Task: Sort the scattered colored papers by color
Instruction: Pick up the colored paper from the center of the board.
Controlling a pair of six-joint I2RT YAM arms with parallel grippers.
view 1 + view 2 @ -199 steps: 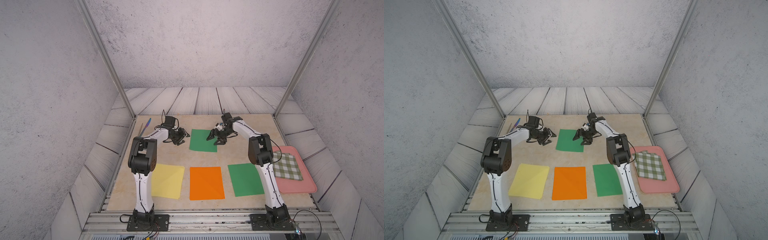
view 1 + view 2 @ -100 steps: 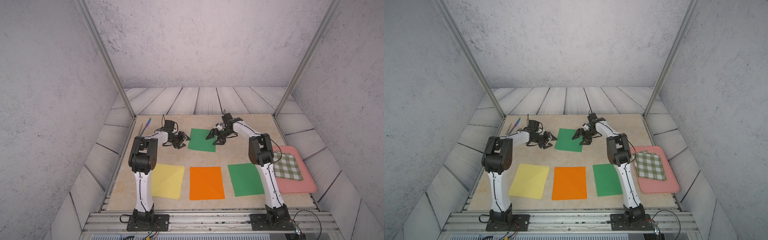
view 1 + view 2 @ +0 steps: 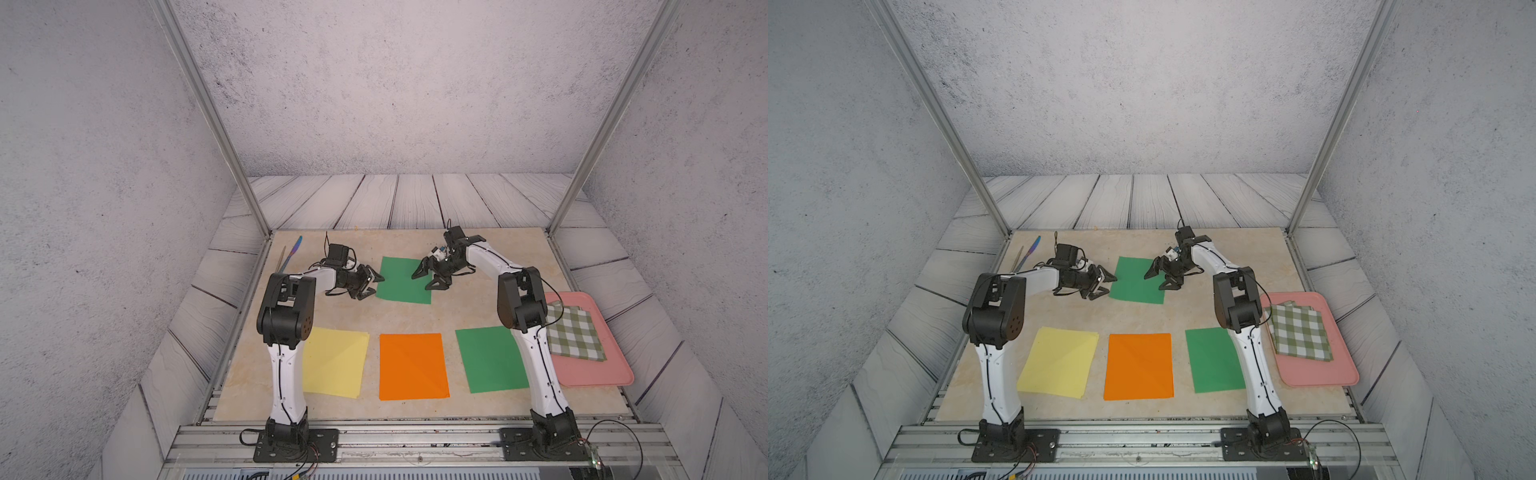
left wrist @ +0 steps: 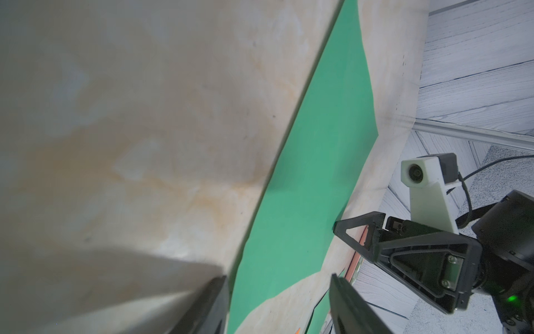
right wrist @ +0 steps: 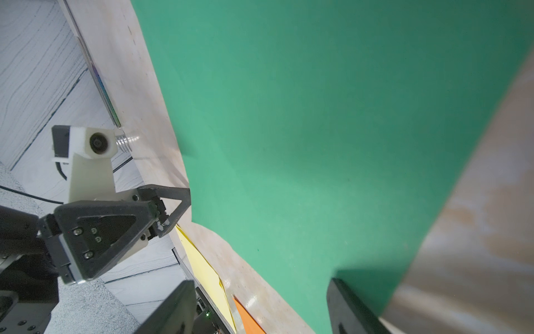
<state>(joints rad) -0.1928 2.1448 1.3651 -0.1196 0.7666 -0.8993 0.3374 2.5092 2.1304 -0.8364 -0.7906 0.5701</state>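
since a second ago the far green sheet (image 3: 404, 281) has slid a little toward the left arm's side, and the right gripper (image 3: 423, 281) has moved the same way with it. the left gripper (image 3: 372, 286) has sunk lower and now sits right at the sheet's left edge. the three near sheets have not moved.

both arms reach far out from their bases, elbows raised and forearms sloping down toward the table (image 3: 478, 309). the two grippers face each other across the far green sheet. the left gripper's jaws stand apart and grasp nothing; the left wrist view shows only the sheet's edge lying flat below them. the right gripper's jaws are spread as well, with one fingertip over the green and the other at the sheet's right edge. whether that tip actually presses the paper i can't quite tell. neither gripper holds anything.

the far green sheet lies flat in the far middle of the table, slightly askew. nearer the bases lie the yellow sheet (image 3: 334, 362), the orange sheet (image 3: 413, 366) and the near green sheet (image 3: 489, 360), in a row with gaps between them. the near green sheet is partly hidden behind the right arm. bare table runs between the far sheet and this row, and from the far sheet back to the far edge. a pink tray (image 3: 595, 377) holding a checked cloth (image 3: 575, 336) sits at the right edge. a thin blue tool (image 3: 296, 245) lies by the far left edge, apart from the left arm.
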